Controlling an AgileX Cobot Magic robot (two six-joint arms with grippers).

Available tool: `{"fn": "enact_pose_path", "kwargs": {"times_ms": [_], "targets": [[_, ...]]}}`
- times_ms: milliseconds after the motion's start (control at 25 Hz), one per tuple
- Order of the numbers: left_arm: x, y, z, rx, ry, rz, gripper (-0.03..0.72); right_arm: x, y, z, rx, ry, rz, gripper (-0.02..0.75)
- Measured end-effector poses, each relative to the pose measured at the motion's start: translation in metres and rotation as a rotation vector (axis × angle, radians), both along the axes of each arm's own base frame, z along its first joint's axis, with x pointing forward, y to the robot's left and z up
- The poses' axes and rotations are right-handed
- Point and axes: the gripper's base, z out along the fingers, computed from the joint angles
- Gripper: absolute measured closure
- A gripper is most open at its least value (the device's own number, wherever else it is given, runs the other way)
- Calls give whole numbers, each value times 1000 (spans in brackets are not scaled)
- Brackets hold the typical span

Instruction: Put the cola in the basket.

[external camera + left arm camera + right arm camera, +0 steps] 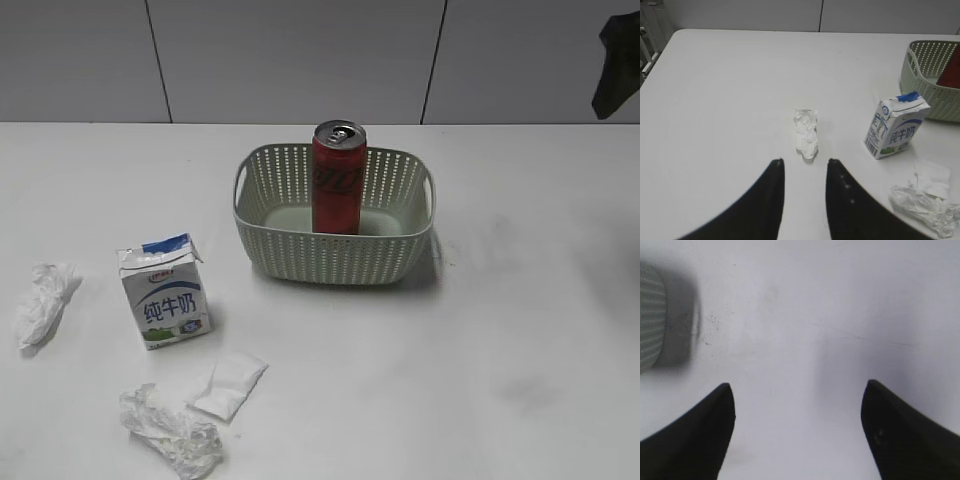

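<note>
The red cola can stands upright inside the pale grey-green basket at the table's middle back. A red edge of the can and the basket show at the right of the left wrist view. The basket's side shows at the left edge of the right wrist view. My left gripper is open and empty above the table, near a crumpled clear wrapper. My right gripper is wide open and empty over bare table. A dark part of the right arm shows at the top right of the exterior view.
A white-and-blue milk carton stands left of the basket. Crumpled wrappers lie at the far left and front, with a small white packet just behind and right of the front one. The carton and wrapper also show in the left wrist view.
</note>
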Motion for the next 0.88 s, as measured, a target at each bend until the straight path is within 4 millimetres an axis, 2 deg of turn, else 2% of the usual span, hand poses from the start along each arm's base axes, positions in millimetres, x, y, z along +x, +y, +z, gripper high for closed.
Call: {"fn": "enact_pose_path", "kwargs": {"times_ms": [160,400,520,680,880], "targets": [[0,0,0,0,0,0,476,-42,0,18,20,-20,-1,145],[0,0,0,0,0,0,476,-117,-3,18,21,-5,0,145],[0,0,0,0,0,0,476,-154,-5,7,21,-7,-2,145],[0,0,0,0,0,0,476,-196,-7,-20,22,-88,-8,145],[0,0,0,0,0,0,476,-247,-9,-57,22,-109,-10,145]]}}
